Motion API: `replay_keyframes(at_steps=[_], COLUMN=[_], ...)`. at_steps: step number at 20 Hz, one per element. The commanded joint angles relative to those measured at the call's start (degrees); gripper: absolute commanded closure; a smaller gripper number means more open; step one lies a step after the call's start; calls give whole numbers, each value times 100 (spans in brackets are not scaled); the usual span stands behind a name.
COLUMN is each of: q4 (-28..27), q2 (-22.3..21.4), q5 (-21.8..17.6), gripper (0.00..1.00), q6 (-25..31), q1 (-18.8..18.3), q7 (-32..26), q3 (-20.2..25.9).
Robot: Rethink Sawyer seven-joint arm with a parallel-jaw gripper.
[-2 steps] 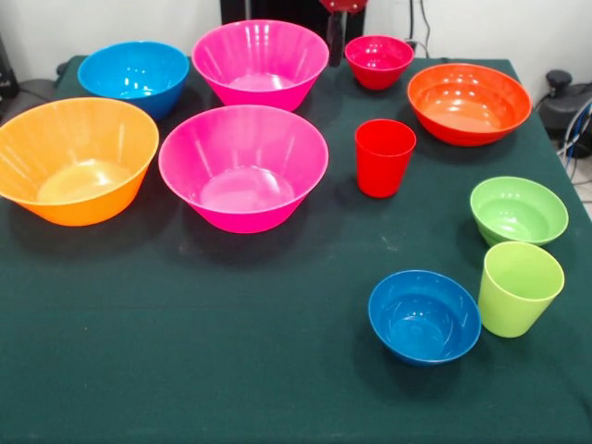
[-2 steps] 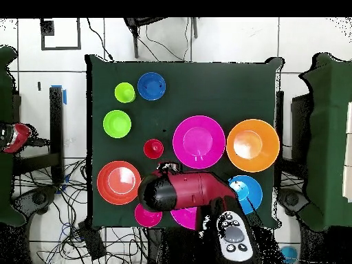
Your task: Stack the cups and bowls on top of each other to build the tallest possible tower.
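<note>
None of the pieces is stacked yet: the red cup (image 1: 385,157), lime-green cup (image 1: 519,288) and all eight bowls, among them the wide red-orange bowl (image 1: 469,103), stand apart on the table (image 1: 231,370), while the tool (image 1: 334,37) hangs at the far edge, its opening impossible to tell.

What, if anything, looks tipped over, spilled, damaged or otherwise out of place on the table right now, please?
Nothing stands out. The red cup, the lime-green cup and all the bowls, such as the wide red-orange bowl, stand upright, apart and empty on the green table. No stacking has begun.
</note>
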Motion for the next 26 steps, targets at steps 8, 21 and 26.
replay_keyframes(at_steps=[8,21,26], q4=[99,203,80], q2=[563,206,371], q5=[-138,-36,-19], gripper=[0,0,0], q6=[-444,-175,-314], q1=[92,146,340], q7=[1300,1273,1451], q3=[154,161,70])
